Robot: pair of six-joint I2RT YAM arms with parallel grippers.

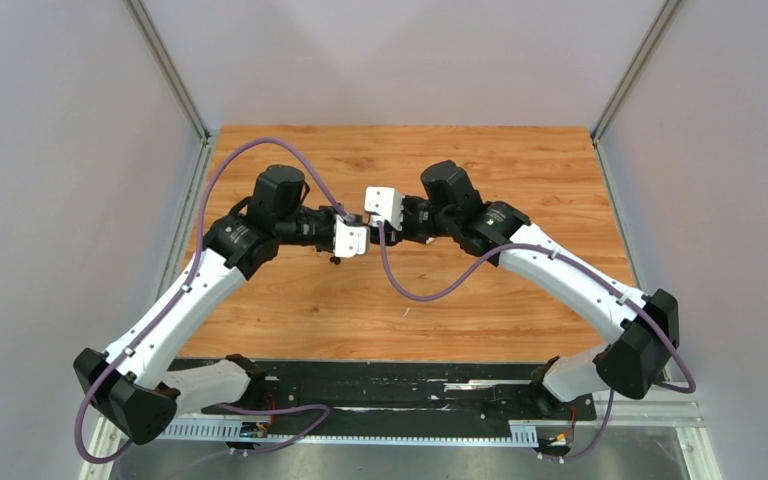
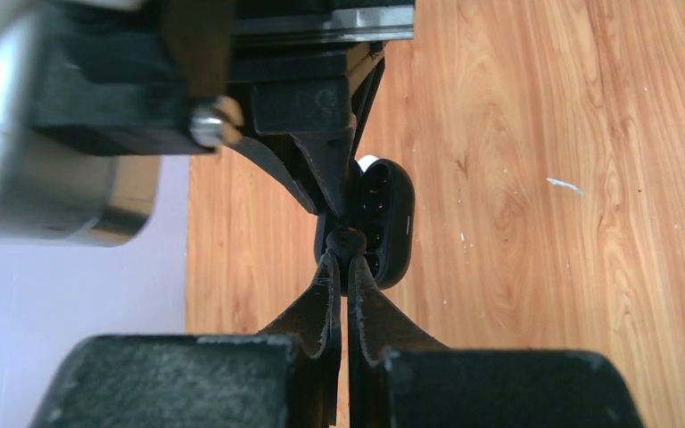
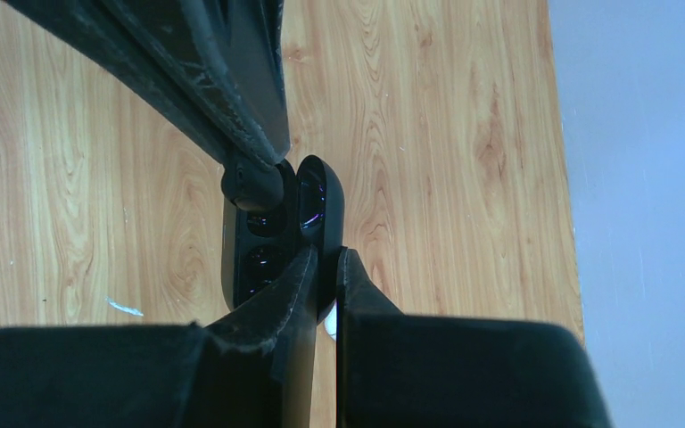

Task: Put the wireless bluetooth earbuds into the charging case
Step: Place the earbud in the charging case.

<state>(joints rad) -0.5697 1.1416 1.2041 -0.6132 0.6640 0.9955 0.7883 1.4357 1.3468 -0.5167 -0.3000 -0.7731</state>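
Charging case (image 3: 241,250): count 1. It is held off the surface over about the middle of the worktop (image 1: 480,290), between the two arms' tips. The case is hinged open, with its lid (image 3: 321,201) swung out to one side of the body. The inside reads dark and glossy. A separate white thing shows only as slivers behind the case, one in the left wrist view and one in the right wrist view. Rounded wells (image 2: 376,192) run in a row down the dark face, and I count at least two.

Earbud (image 2: 346,241): count 1 seen. It is a small rounded piece sitting against the upper part of the case's open face. It looks dark rather than white, possibly only from shadow, so its true colour is unsure. I cannot tell whether a second one sits in a well.

Left gripper (image 2: 346,259): fingers are pressed nearly together, tips pinched on the earbud.

Right gripper (image 3: 328,259): fingers are drawn in narrow and clamp the case near its hinge end. One finger lies across the dark body and the other behind the lid.

The tips of both grippers meet at the case, coming in from opposite sides.
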